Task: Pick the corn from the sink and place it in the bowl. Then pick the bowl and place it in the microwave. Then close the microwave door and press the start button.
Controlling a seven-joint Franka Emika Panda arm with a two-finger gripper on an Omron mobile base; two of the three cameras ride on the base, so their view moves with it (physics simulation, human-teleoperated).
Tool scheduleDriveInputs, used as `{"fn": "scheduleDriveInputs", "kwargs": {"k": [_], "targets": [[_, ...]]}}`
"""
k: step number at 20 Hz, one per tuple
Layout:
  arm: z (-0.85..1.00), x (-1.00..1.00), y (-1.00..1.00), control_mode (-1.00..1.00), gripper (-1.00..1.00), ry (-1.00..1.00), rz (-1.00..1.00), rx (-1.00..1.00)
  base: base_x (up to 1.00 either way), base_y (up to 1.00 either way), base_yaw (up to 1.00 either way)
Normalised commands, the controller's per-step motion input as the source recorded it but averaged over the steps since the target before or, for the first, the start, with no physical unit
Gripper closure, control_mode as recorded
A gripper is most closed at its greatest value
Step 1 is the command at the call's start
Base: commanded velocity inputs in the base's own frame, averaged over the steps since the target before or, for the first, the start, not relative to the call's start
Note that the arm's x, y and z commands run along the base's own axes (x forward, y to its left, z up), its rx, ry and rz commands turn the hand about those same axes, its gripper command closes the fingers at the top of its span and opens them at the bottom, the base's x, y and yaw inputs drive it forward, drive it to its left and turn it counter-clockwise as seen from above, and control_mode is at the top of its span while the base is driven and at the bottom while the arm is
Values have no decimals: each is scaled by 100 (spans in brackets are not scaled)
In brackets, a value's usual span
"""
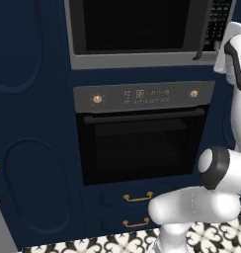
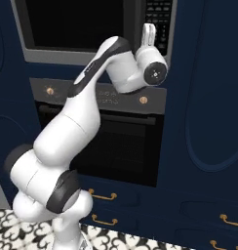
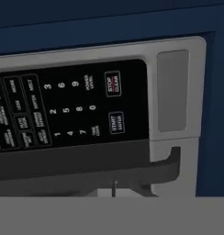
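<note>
The claw [image 2: 148, 30] is raised before the keypad [image 2: 159, 19] at the right of the microwave [image 2: 77, 29], its fingers brought fully together with nothing held between them. Contact with the panel cannot be judged. In the hand view the keypad is seen rolled sideways, with the start button [image 3: 116, 122] near the middle. The microwave door [image 1: 137, 27] is seen closed above the oven [image 1: 142, 143].
</note>
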Motion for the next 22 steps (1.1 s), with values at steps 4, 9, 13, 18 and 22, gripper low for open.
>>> {"fn": "scheduleDriveInputs", "kwargs": {"k": [4,9,13,18,22], "targets": [[0,45,-10,-100,100,-9,0,0,0,0,0],[0,55,-18,-100,100,-6,0,0,0,0,0],[0,35,-42,-100,100,-3,0,2,0,0,0],[0,39,-15,-100,100,-2,0,0,0,0,0],[0,17,0,-100,100,-3,0,0,0,0,0]]}}
